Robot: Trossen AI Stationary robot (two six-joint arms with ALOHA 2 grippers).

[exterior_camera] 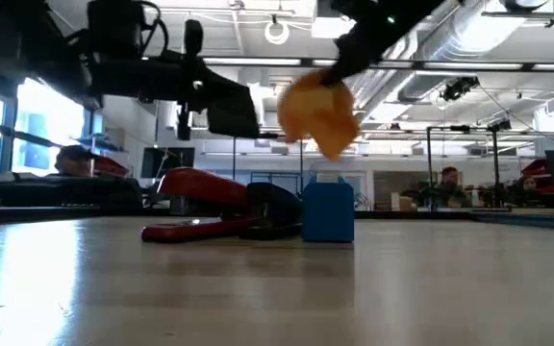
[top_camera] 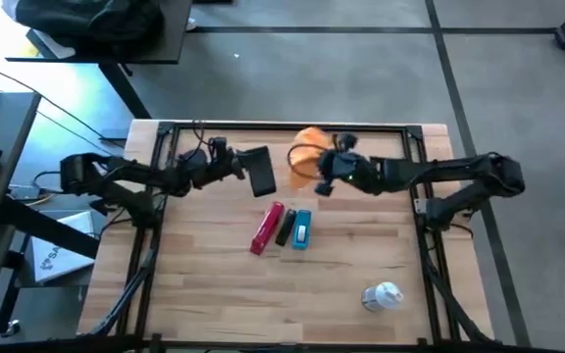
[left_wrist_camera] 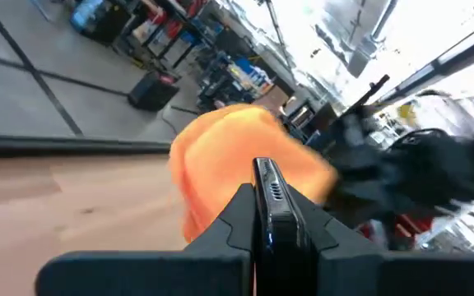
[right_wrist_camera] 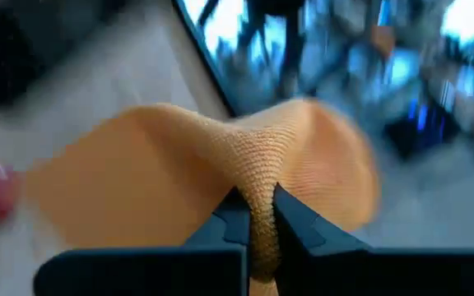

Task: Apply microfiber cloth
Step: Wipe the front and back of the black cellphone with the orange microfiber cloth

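One microfiber cloth (top_camera: pixel 307 157) on this job, and I have it: my right gripper (right_wrist_camera: pixel 257 215) is clamped on a bunched fold of it, the fabric pinched tight between my two fingers (right_wrist_camera: pixel 230 226). It hangs in the air above the far half of the table (top_camera: pixel 204 294), near the back edge, clear of the wood — the low view shows it dangling well above the surface. My left gripper (left_wrist_camera: pixel 267 205) holds one thin dark slab (top_camera: pixel 261 172), a phone-like thing seen edge-on from my wrist, my fingers closed on its sides; it is raised too, just left of the cloth, and the two hands face each other near the table's middle back.

On the boards I count three small things lying side by side at the centre: one red bar (top_camera: pixel 266 228), one dark piece (top_camera: pixel 285 226) touching it, one blue block (top_camera: pixel 302 230) just right of that. One white-grey spray bottle (top_camera: pixel 383 295) lies well apart, toward the front right corner.

The front half of the table is mostly bare wood — wide open room left of the red bar and along the front edge. A dark frame runs along the back and side edges.

The cloth is orange, finely knitted, paler and yellower toward its rim, and it fans out in soft folds either side of my pinch.
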